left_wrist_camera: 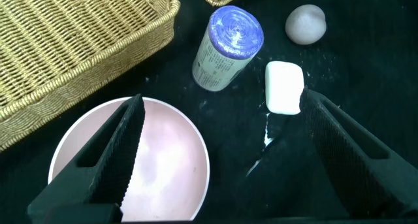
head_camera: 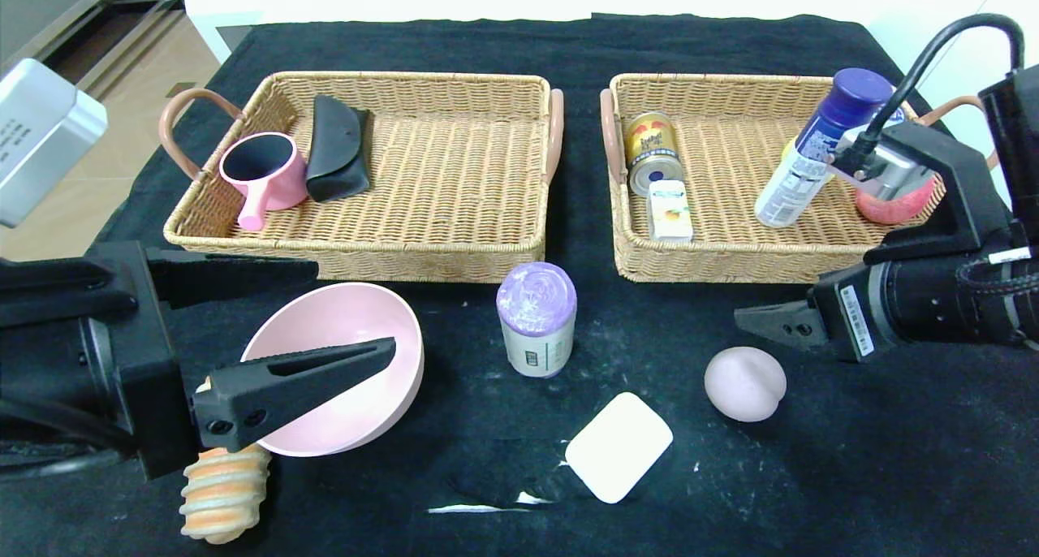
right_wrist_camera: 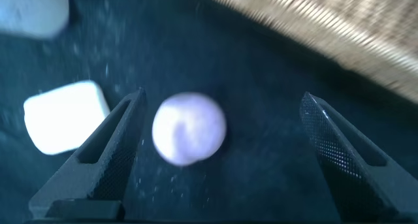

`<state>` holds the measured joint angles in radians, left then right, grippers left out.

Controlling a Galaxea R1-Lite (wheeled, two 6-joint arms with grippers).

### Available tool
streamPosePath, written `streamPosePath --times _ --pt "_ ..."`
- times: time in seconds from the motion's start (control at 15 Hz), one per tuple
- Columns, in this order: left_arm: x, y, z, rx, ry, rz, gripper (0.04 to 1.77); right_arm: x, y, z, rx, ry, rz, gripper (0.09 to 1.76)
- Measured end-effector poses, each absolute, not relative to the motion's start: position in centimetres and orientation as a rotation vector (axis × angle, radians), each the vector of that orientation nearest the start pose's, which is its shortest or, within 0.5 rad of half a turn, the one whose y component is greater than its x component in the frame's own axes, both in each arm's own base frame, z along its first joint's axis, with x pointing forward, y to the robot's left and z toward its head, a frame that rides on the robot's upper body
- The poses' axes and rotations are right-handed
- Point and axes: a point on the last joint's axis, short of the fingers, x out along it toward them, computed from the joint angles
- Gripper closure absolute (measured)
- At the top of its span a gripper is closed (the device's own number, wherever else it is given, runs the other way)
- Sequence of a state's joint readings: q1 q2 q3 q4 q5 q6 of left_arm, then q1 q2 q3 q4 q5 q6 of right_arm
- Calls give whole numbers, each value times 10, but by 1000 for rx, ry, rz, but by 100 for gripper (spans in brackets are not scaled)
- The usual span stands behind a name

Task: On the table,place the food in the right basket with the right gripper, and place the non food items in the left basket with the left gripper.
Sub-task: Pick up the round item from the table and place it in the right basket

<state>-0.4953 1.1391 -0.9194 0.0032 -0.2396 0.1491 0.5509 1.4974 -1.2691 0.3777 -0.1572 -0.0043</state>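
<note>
My left gripper [head_camera: 351,307] is open and empty just above a pink bowl [head_camera: 365,411] at the front left; in the left wrist view one finger [left_wrist_camera: 124,139] lies over the bowl [left_wrist_camera: 163,165]. My right gripper [right_wrist_camera: 223,96] is open and empty above a pale pink peach-like ball [head_camera: 744,383], which sits between the jaws nearer one finger [right_wrist_camera: 189,128]. A purple-topped cylinder [head_camera: 536,320], a white rectangular pad [head_camera: 618,446] and an orange spiral roll [head_camera: 223,492] lie on the black table.
The left basket [head_camera: 406,82] holds a pink cup [head_camera: 264,171] and a black case [head_camera: 337,147]. The right basket [head_camera: 698,261] holds a can [head_camera: 651,151], a small box [head_camera: 670,209], a spray bottle [head_camera: 816,147] and a red fruit [head_camera: 893,204].
</note>
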Motion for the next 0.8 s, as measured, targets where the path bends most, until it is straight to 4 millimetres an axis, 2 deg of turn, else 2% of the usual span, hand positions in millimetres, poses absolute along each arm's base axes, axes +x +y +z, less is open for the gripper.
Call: streamPosePath --times 0.27,0.8 --pt "140 -81 285 171 174 -747 9 213 135 256 -252 632 408 15" --pt "141 -82 284 172 180 -748 9 222 144 234 -287 706 402 15"
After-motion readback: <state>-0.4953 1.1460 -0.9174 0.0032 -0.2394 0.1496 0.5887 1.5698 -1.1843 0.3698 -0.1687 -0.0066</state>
